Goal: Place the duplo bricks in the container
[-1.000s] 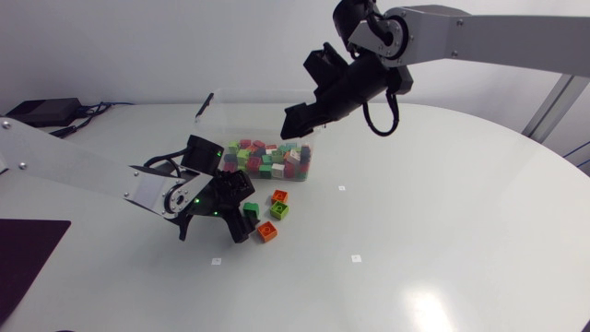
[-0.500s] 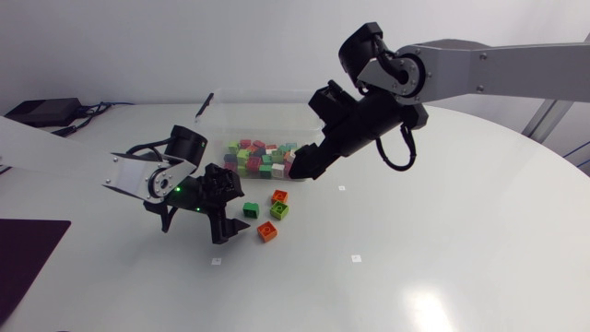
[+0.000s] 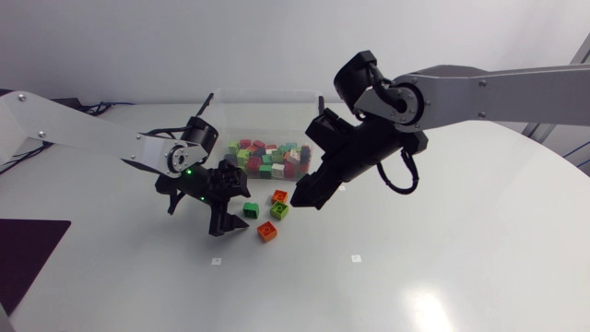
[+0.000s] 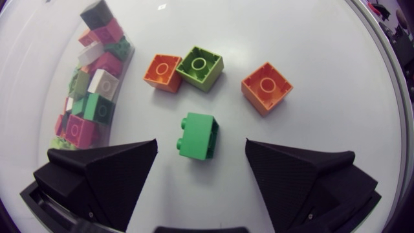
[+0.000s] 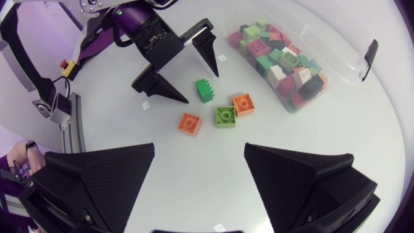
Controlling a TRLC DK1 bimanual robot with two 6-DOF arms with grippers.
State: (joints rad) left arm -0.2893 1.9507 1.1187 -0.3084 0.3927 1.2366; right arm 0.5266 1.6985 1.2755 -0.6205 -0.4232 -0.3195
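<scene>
On the glossy white table, beside a clear thin-walled container heaped with bricks, lie four loose studded plastic bricks: a dark green brick on its side, a lime brick touching an orange brick, and another orange one apart. The left gripper has its matte wedge fingers spread, the dark green brick between them untouched; the right gripper hangs above, fingers also apart

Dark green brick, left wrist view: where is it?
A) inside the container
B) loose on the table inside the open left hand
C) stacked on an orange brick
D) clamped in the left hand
B: the dark green brick lies on the table inside the open left hand, with a gap on each side.
</scene>
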